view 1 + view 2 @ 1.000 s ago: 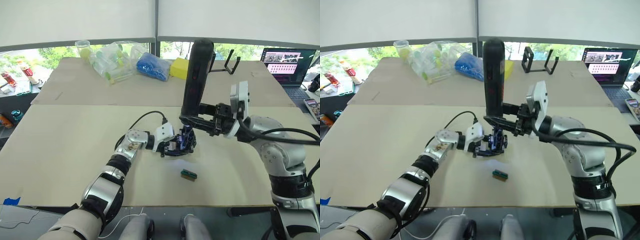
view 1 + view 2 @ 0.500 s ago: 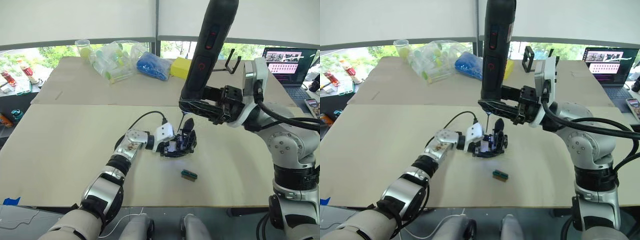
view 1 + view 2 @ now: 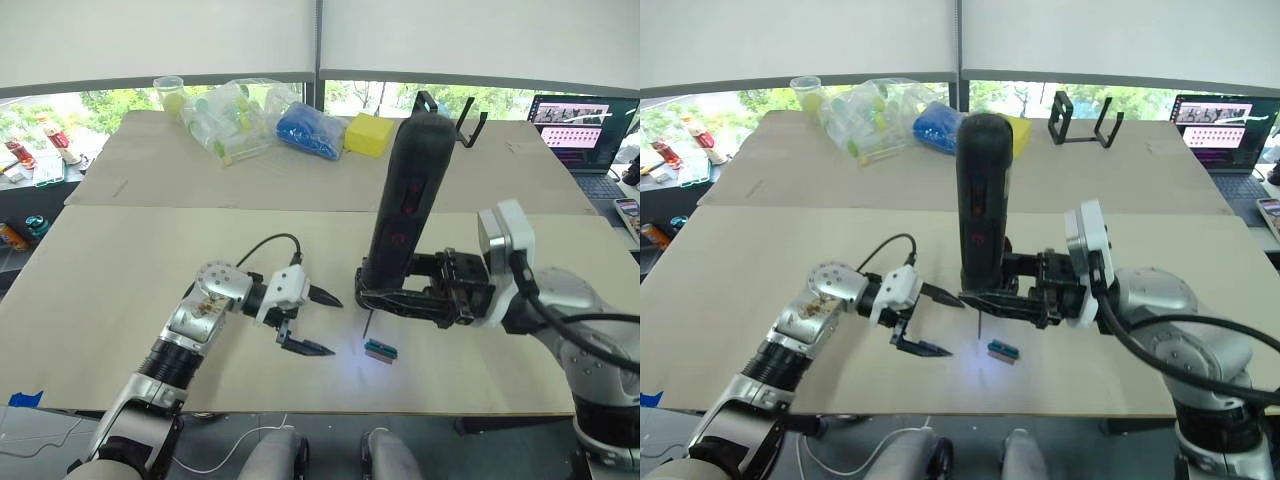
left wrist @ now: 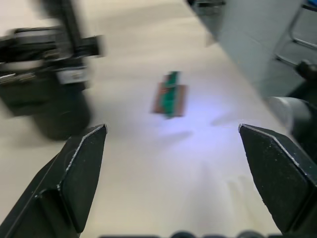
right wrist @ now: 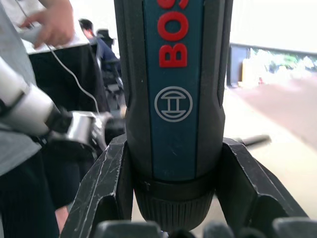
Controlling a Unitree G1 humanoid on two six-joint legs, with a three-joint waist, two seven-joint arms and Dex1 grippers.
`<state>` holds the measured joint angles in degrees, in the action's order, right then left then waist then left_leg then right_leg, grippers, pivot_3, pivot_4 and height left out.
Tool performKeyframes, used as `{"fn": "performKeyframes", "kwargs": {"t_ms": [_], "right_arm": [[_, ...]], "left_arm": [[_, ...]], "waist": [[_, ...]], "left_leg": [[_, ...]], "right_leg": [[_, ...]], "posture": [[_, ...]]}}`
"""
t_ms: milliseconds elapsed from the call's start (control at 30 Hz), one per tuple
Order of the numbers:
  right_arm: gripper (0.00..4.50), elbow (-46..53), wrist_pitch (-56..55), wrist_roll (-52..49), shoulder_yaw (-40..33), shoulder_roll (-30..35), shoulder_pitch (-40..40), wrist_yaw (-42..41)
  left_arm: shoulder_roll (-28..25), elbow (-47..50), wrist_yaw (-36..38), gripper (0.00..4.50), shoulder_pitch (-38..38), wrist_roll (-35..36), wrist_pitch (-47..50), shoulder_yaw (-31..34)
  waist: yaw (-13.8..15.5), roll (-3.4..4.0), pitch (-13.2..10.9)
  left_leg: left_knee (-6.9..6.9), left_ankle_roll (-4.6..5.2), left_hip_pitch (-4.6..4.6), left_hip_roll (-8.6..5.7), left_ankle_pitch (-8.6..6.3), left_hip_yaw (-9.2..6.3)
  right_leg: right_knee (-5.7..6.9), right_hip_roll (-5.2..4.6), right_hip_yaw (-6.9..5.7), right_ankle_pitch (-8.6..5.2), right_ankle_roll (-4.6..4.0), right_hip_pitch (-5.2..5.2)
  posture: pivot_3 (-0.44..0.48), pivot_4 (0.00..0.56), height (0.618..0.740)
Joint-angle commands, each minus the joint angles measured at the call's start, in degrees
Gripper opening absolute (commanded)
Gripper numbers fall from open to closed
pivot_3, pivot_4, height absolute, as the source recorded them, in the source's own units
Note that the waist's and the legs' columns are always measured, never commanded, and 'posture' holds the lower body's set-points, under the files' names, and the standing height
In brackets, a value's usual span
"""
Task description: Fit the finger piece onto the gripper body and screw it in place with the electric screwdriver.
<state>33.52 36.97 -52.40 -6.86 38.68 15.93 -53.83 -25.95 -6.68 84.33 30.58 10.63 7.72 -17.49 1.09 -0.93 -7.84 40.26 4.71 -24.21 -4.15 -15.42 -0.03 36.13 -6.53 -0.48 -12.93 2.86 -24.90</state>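
electric screwdriver point(image 3: 403, 210) upright, clamped in right claw point(image 3: 385, 300)

We see open table point(image 3: 130, 290) all round; just the little green block point(image 3: 379, 349) and upright screwdriver point(image 3: 400, 205) crowd the middle.

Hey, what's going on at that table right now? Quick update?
Left gripper open, holding nothing. Right gripper shut on the electric screwdriver, upright, bit pointing down at the table. Small green block lies beside the bit.
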Motion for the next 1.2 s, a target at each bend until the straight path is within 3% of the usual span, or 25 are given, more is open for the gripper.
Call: {"fn": "performKeyframes", "kwargs": {"t_ms": [33,200,533,1200], "right_arm": [[1.91,3.1,-7.2,4.6,-2.8,-0.2,-5.0,-0.9],[1.91,3.5,-10.7,7.6,-3.0,-1.7,-9.9,1.2],[1.91,3.0,-13.9,10.8,-1.3,-3.8,-12.1,2.7],[1.91,2.6,-14.2,11.0,-1.5,-3.5,-12.8,2.6]], "left_arm": [[0.6,2.3,-1.5,4.5,-0.7,-0.2,-1.7,-1.5],[3.2,-1.0,-5.0,4.5,-0.3,-1.9,-4.6,-2.9],[6.1,-7.4,-6.8,4.5,1.3,-3.8,-8.7,-4.6],[6.2,-6.8,-7.4,4.5,1.5,-3.3,-7.9,-4.5]], "waist": [[0.1,0.0,0.0],[0.0,0.0,0.0],[0.1,0.0,0.0],[0.1,0.0,0.0]], "left_leg": [[0.0,0.0,0.03,0.0,0.0,0.0],[-0.01,-0.03,0.08,0.0,0.02,0.02],[0.01,-0.03,0.09,0.0,0.03,0.03],[0.02,-0.02,0.16,0.0,0.02,0.03]], "right_leg": [[0.01,0.02,-0.02,0.0,0.0,0.02],[0.05,0.07,-0.02,0.0,0.0,0.04],[0.04,0.11,-0.06,0.0,0.0,0.06],[0.04,0.12,-0.07,0.0,0.01,0.15]], "posture": [[0.0,0.15,0.74],[0.0,0.15,0.74],[0.0,0.15,0.74],[0.0,0.15,0.74]]}}
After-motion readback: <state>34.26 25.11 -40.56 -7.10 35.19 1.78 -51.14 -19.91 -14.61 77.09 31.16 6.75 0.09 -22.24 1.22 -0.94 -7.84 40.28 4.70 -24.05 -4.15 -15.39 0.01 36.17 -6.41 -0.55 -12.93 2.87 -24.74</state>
